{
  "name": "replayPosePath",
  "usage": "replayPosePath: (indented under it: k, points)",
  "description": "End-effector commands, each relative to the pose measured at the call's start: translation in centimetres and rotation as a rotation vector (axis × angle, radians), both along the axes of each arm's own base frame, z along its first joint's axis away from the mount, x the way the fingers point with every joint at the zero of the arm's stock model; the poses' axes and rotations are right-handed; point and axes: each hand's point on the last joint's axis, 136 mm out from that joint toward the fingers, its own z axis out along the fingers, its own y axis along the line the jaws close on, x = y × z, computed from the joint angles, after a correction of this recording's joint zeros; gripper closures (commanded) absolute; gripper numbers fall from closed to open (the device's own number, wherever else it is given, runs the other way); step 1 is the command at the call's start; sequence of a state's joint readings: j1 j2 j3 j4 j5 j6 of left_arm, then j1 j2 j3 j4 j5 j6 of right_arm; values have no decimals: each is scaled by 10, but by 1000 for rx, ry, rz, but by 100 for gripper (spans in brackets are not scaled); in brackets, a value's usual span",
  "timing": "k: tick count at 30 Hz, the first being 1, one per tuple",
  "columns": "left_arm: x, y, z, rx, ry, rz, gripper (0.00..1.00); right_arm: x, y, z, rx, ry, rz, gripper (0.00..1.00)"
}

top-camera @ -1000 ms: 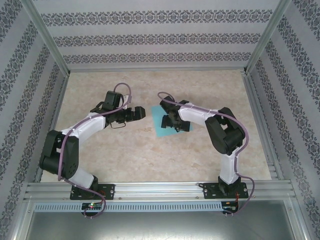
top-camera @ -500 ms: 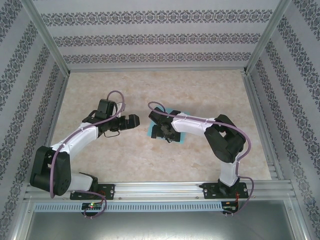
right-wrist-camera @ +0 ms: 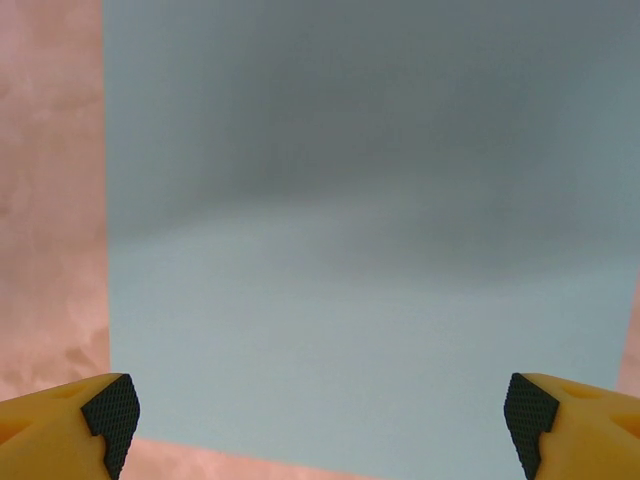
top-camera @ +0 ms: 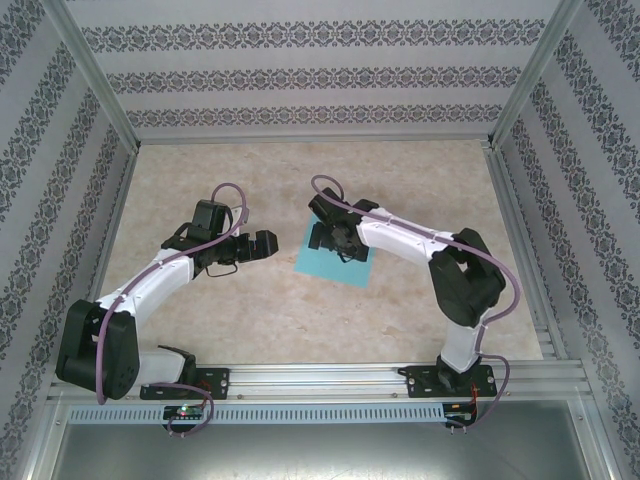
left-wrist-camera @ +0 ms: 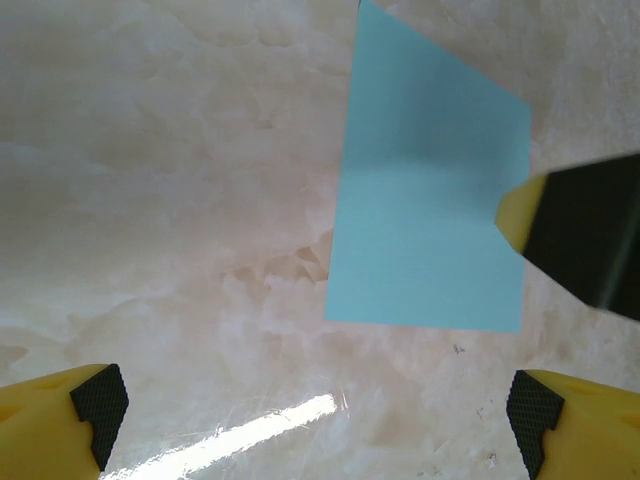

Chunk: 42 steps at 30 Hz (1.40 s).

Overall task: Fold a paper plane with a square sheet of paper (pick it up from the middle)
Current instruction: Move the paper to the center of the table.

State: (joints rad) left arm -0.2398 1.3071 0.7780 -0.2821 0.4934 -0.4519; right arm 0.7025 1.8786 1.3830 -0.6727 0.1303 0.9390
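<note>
R tool (top-camera: 328,240) wide open, empty, hides part of sheet (top-camera: 335,266); L tool (top-camera: 264,243) open, empty.

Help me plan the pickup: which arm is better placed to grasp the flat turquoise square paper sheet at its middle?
Right, probably: the open right gripper hangs over the turquoise square paper sheet; the open left gripper is off to its side.

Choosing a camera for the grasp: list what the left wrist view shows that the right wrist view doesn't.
Left wrist: the square sheet of paper nearly whole, the other arm's fingertip at its edge, wide marble table. Right wrist: the sheet close up, a shadow band across it. Both: the sheet on the table, an open hand (left hand, right hand).
</note>
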Motion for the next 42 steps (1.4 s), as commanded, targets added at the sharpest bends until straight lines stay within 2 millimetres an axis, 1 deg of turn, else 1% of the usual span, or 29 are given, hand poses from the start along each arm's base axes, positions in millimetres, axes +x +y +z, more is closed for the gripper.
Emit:
replayPosePath:
  k: [1, 3, 6, 12, 15, 17, 19, 26, 28, 30, 34, 35, 37, 39, 40, 42]
  points:
    - [1, 3, -2, 13, 4, -8, 0, 14, 6, -14, -41, 5, 26, 4]
    - [2, 3, -1, 13, 3, -10, 0, 17, 12, -22, -47, 23, 57, 4]
    - [2, 4, -2, 16, 3, -7, 0, 16, 9, -37, -95, 56, 97, 4]
    - [0, 7, -5, 20, 18, -3, 0, 7, 3, -53, -203, 79, 203, 4]
    - [0, 8, -5, 22, 21, -4, 0, -3, 3, -68, -193, 111, 249, 4]
    - [-1, 9, -5, 29, 23, -4, 0, -11, 8, -73, -162, 122, 288, 4]
    - [0, 11, -4, 37, 23, 1, 0, -21, 13, -76, -136, 127, 350, 4]
    - [1, 12, -1, 37, 23, 6, 0, -45, 13, -79, -143, 155, 536, 5]
    - [1, 13, -1, 39, 22, 11, 0, -46, 11, -78, -153, 154, 548, 4]
    - [1, 12, -1, 39, 24, 11, 0, -43, 12, -73, -154, 142, 544, 5]
    - [2, 12, 0, 27, 28, 21, 0, -31, 23, -53, -106, 64, 531, 5]
    - [2, 12, 1, 27, 28, 21, 0, -29, 24, -47, -107, 49, 527, 5]
    - [1, 12, 2, 28, 29, 20, 0, -24, 18, -34, -131, 24, 495, 5]
    - [1, 12, 3, 31, 30, 17, 0, -18, 8, -24, -147, 1, 428, 5]
    - [1, 12, 3, 31, 30, 15, 0, -16, 4, -20, -145, -11, 383, 6]
    - [2, 12, 3, 31, 30, 18, 0, -16, 3, -17, -111, -21, 322, 6]
